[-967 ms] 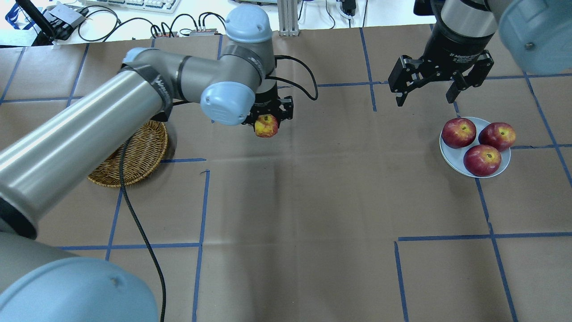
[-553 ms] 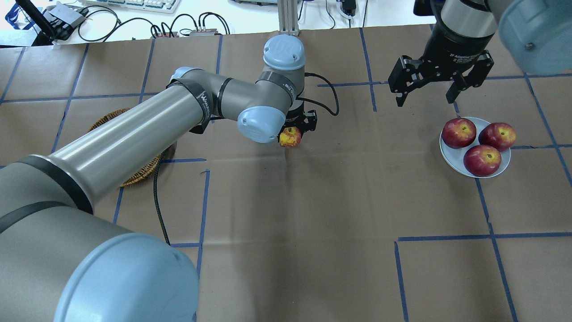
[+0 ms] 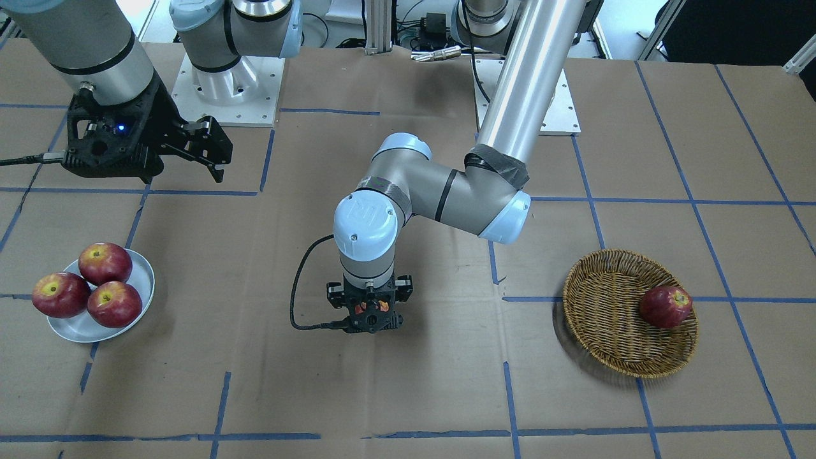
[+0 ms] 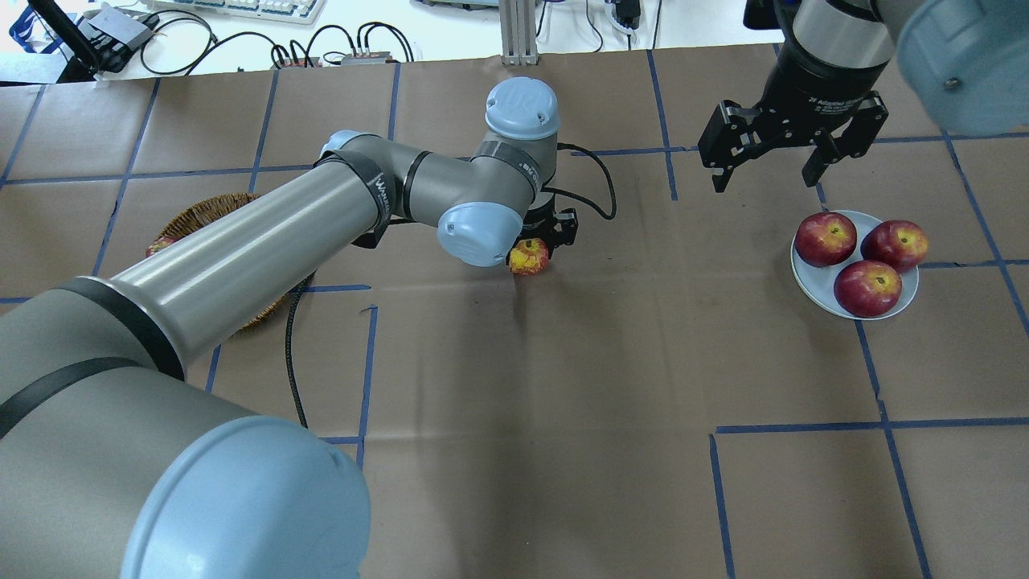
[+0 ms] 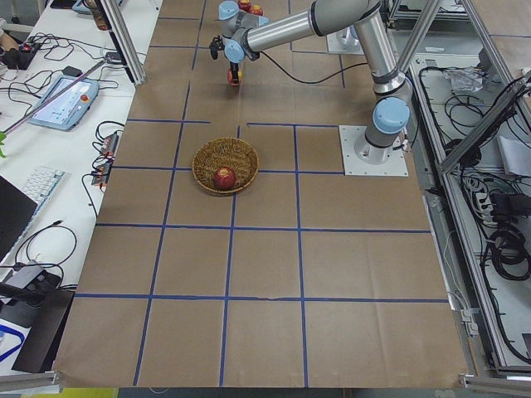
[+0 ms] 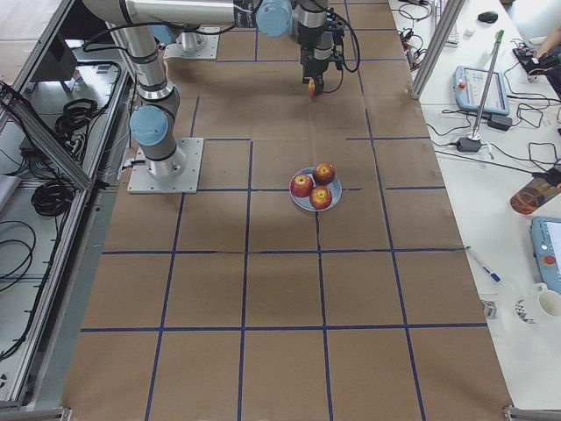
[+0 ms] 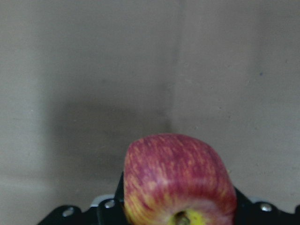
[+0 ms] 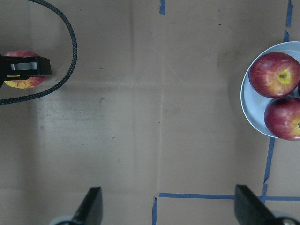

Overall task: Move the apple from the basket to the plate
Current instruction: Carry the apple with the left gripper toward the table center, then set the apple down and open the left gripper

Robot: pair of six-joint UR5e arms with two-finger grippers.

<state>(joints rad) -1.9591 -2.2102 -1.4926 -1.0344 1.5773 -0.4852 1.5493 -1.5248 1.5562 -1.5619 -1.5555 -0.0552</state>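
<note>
My left gripper [image 4: 537, 251] is opening around the pale pinkish-red apple [image 4: 528, 256] with yellow streaks near the table's middle, close above the paper. The apple fills the lower part of the left wrist view [image 7: 179, 180] and shows small in the right wrist view [image 8: 19, 82]. The wicker basket [image 3: 605, 319] lies far to the left arm's side, half hidden under the arm in the overhead view [image 4: 197, 215]. The pale plate [image 4: 813, 283] sits at the right. My right gripper [image 4: 764, 173] hangs open and empty, behind the plate.
Three dark red apples [image 4: 867, 288] lie on the plate. One dark red apple [image 3: 665, 306] lies in the basket. A black cable [image 4: 289, 378] trails from the left wrist over the table. Blue tape lines cross the brown paper. Cables and keyboards lie beyond the far edge.
My left arm has carried the apple to the right, away from the basket toward the table's middle, and lower. The right arm has not moved.
</note>
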